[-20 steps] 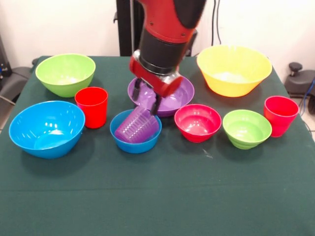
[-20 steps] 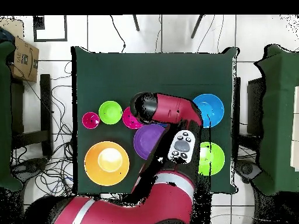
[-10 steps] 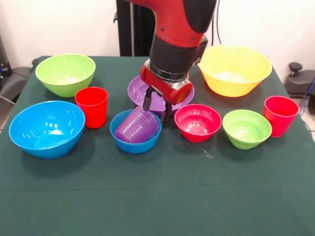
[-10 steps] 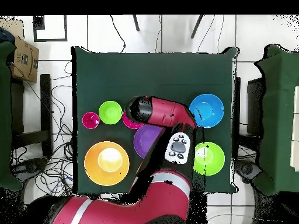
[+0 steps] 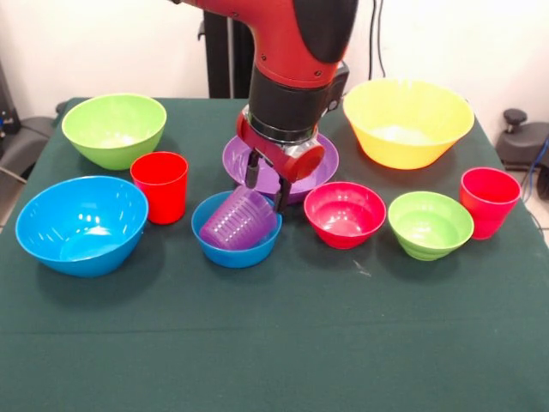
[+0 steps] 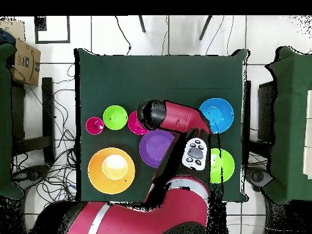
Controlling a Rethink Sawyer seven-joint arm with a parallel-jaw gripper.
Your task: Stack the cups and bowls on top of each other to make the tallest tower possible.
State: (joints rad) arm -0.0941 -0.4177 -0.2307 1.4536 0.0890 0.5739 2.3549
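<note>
- Hovering in the front view just above the translucent purple ribbed plastic cup [image 5: 243, 220]: the black-fingered gripper [image 5: 264, 187] on the red and black arm [image 5: 296, 60], fingers apart and clamped on nothing, shifted back toward the cup after swinging off toward the pink bowl half a second ago.
- Lying tilted on its side inside the small blue plastic bowl [image 5: 236, 245], same as a second ago: that purple cup, released and not upright, so a poor base for further stacking.
- Sitting just behind, partly hidden by the wrist: the purple round plastic bowl [image 5: 322, 167].
- Standing apart on the dark green table [image 5: 274, 343], untouched: large blue bowl [image 5: 81, 225], red plastic cup [image 5: 159, 186], large lime green bowl [image 5: 114, 129], big yellow bowl [image 5: 408, 122], small red-pink bowl [image 5: 345, 215], small lime green bowl [image 5: 430, 225], second red cup [image 5: 489, 202].
- Showing from overhead mostly the arm [image 6: 177, 119], covering cup, small blue bowl and gripper.
- Showing also from overhead the purple bowl [image 6: 155, 148], yellow bowl [image 6: 111, 170], small green bowl [image 6: 115, 117], pink bowl [image 6: 133, 124], large blue bowl [image 6: 217, 115], all unmoved.
- Judging from this: no tower begun; likely next need a regrasp to set the cup straight.
</note>
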